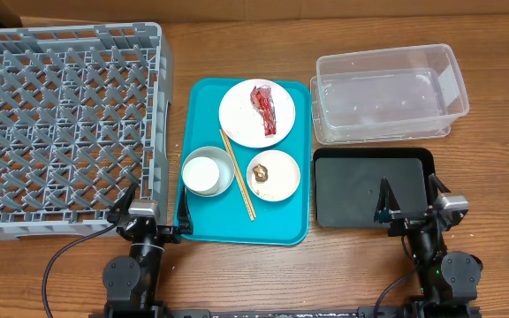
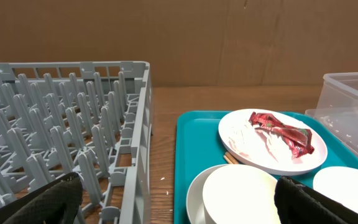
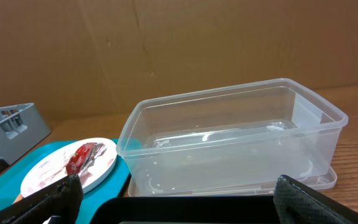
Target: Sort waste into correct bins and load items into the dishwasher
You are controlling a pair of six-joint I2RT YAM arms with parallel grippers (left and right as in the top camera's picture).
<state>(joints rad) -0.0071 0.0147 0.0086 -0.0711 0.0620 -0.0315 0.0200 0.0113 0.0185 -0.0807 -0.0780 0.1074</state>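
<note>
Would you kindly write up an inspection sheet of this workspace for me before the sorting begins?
Surface: wooden table, bare wood between the things.
Job's things: grey dish rack, no dishes in it; white plate carrying the red wrapper; white cup; bowl with a brown scrap; chopsticks between cup and bowl; all but the rack on the teal tray. Clear tub and black tray hold nothing.
Clutter: nothing seen.
Grippers: left gripper open; right gripper open; neither holds anything.
Cables: left black cable; right black cable.
Surroundings: cardboard wall behind.
</note>
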